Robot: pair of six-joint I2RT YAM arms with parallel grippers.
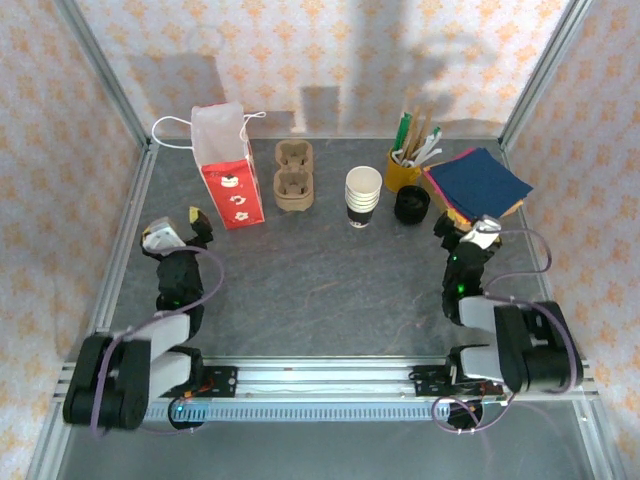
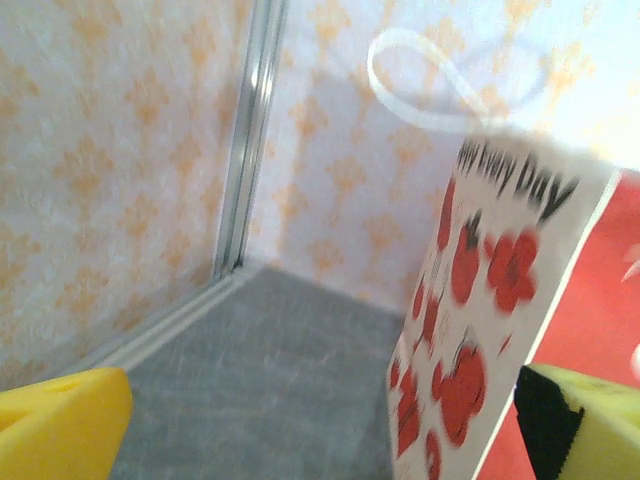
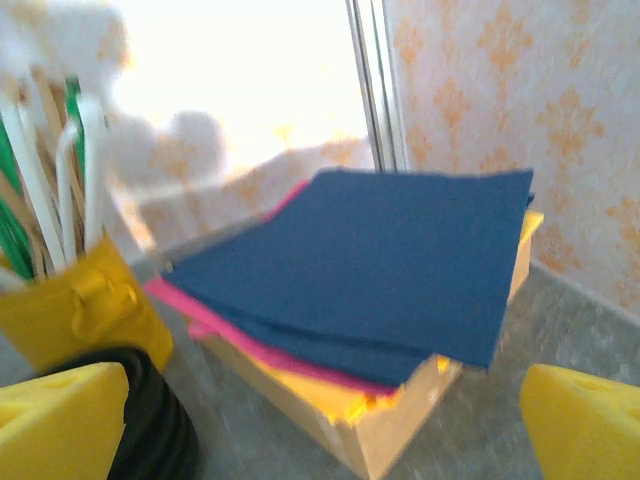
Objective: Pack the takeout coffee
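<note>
Brown carrier [image 1: 293,176], red bag [image 1: 225,175], yellow holder [image 1: 404,167], black lid stack [image 1: 412,205], napkin pile [image 1: 478,180]: one of each. One stack of nested white cups [image 1: 363,197] stands mid-table between carrier and lid stack. Left gripper [image 1: 178,226] and right gripper [image 1: 465,229] have fingers [image 2: 60,425] fully spread, holding and touching nothing.

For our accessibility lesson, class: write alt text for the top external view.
Two robot arms, left gripper and right gripper both open, face a grey table. Along its far side stand a red paper bag, cardboard carrier, white paper cup stack, yellow stirrer cup and napkins.
</note>
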